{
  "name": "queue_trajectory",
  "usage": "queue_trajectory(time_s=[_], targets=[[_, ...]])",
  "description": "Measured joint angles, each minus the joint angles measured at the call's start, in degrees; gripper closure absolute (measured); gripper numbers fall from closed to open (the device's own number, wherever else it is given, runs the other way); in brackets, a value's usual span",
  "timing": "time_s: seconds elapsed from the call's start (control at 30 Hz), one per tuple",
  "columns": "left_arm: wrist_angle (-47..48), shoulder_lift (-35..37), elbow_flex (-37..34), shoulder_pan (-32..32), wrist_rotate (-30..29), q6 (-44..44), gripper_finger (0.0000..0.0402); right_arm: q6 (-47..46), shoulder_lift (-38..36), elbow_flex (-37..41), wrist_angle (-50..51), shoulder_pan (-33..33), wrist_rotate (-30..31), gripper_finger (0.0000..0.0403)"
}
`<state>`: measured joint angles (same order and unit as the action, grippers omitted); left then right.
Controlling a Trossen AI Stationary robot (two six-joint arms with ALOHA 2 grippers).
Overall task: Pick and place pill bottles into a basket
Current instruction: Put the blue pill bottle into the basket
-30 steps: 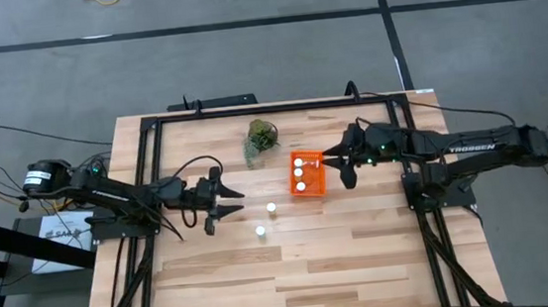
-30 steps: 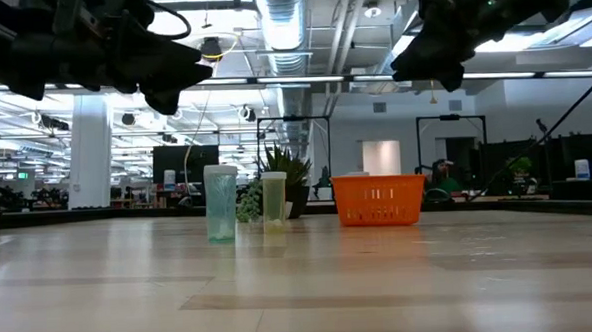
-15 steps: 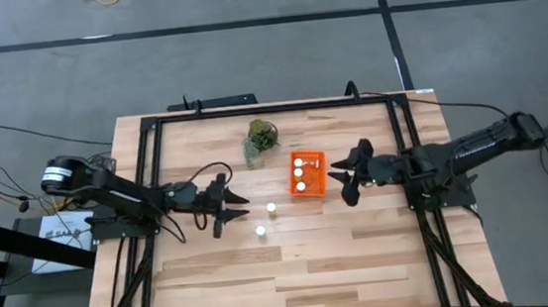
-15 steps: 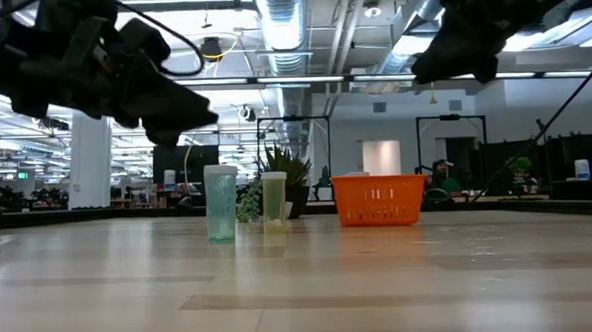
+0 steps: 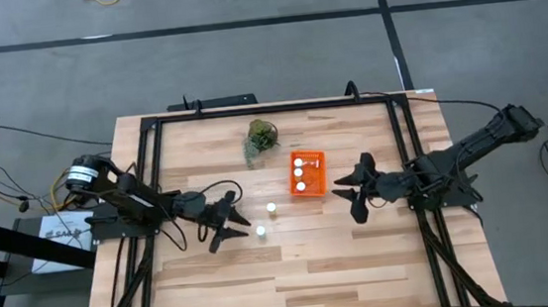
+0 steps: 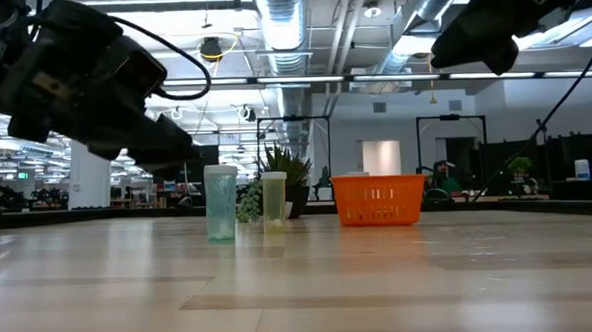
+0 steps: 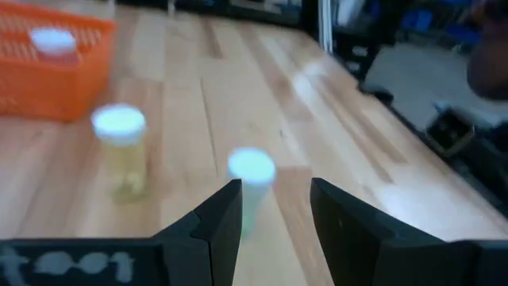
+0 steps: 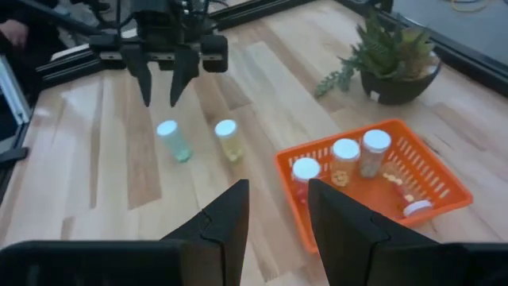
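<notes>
Two pill bottles with white caps stand on the table, a bluish one [image 5: 260, 231] and a yellowish one [image 5: 272, 208]; both also show in the low view [image 6: 221, 202] [image 6: 273, 200]. The orange basket [image 5: 318, 181] holds three upright bottles [image 8: 346, 152] and one lying bottle [image 8: 413, 208]. My left gripper [image 5: 237, 226] is open, just left of the bluish bottle [image 7: 252, 179], which stands ahead of its fingers. My right gripper [image 5: 348, 203] is open and empty, to the near right of the basket [image 8: 421, 179].
A small green plant [image 5: 262, 138] in a pot stands behind the basket at the far side. A black frame [image 5: 145, 155] runs along the table's left, far and right sides. Bare wood lies toward the near edge.
My left gripper has gone toward the near edge, down toward the bluish bottle. My right gripper has drawn back from the basket toward the near edge. The bottles and the basket have stayed put.
</notes>
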<state>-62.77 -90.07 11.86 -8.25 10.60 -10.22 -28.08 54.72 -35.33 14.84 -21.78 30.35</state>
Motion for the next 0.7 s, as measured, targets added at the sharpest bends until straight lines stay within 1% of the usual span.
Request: queue_trajectory(time_s=[0.1,0.33,0.7], targets=[[3.28,-0.01,0.0,-0.15,-0.2,0.8,0.0263,0.0,0.0,0.0,0.34,-1.15,0.0,0.028],[6.57,-0.01,0.0,-0.13,-4.73,5.67,0.0262,0.02,0.0,0.0,0.56,-2.33,0.02,0.028],[7.05,-0.01,0.0,-0.13,-4.37,5.71,0.026,0.0,0.0,0.0,0.58,-2.31,-0.43,0.028]])
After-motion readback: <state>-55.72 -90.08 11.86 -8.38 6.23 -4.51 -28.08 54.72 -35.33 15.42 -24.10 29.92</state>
